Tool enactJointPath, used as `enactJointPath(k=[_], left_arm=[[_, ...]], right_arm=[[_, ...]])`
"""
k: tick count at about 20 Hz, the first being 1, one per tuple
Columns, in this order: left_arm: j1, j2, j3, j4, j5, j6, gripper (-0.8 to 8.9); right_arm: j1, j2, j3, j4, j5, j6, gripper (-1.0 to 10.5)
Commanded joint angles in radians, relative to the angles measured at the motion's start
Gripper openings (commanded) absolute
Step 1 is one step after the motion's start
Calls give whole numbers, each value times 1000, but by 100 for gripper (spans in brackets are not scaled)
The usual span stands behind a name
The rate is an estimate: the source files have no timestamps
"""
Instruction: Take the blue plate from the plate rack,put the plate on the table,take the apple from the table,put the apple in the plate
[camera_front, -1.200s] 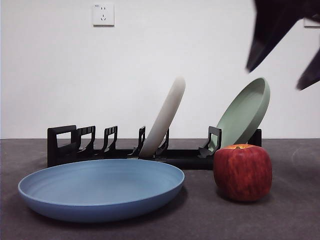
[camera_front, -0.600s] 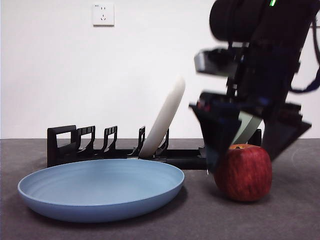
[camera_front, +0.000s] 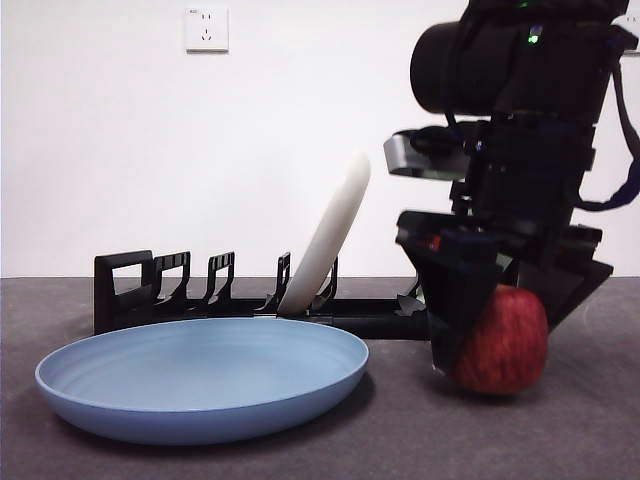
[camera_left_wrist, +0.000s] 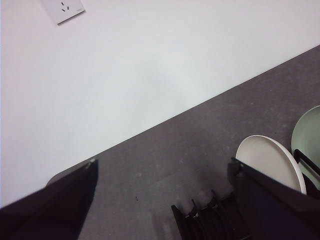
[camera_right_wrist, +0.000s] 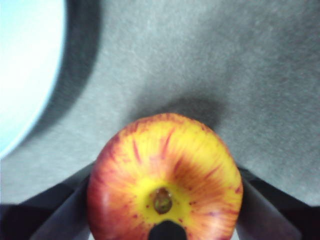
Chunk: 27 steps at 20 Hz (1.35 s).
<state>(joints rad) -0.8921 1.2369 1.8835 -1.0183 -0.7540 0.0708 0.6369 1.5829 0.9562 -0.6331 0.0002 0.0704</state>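
Around apple (camera_front: 505, 345): right claw (camera_front: 500, 340).

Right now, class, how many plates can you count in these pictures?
3: the blue plate lies on the table; a cream-white plate and a pale green plate stand in the plate rack.

Blue plate (camera_front: 200, 385) matte; table (camera_front: 400, 440) finely rough; plate rack (camera_front: 180, 295) black, seemingly plastic; apple (camera_right_wrist: 164, 175) smooth.
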Motion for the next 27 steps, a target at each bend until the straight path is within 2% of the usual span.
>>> enactJointPath(k=[1, 3, 4, 9, 15, 19, 24, 25, 27], left_arm=[[19, -2, -3, 3, -3, 2, 436], [37, -2, -3, 3, -4, 5, 436], [48, -2, -3, 3, -4, 6, 436], [157, 0, -3, -3, -3, 10, 436], [289, 9, -3, -38, -3, 10, 436], [352, 10, -3, -95, 0, 8, 436], [385, 10, -3, -142, 4, 3, 436], [385, 10, -3, -148, 4, 0, 436], [385, 10, -3, -161, 4, 0, 436]], right_arm=[[21, -38, 63, -4, -53, 37, -12], [45, -39, 131, -8, -164, 42, -12], [54, -38, 161, -4, -191, 43, -12], [144, 39, 319, 26, -177, 43, -12], [230, 248, 453, 27, -173, 40, -12], [255, 349, 463, 14, -98, 24, -12], [256, 415, 463, 0, -98, 14, 9], [256, 417, 463, -2, -98, 14, 57], [258, 417, 463, -1, -98, 14, 327]])
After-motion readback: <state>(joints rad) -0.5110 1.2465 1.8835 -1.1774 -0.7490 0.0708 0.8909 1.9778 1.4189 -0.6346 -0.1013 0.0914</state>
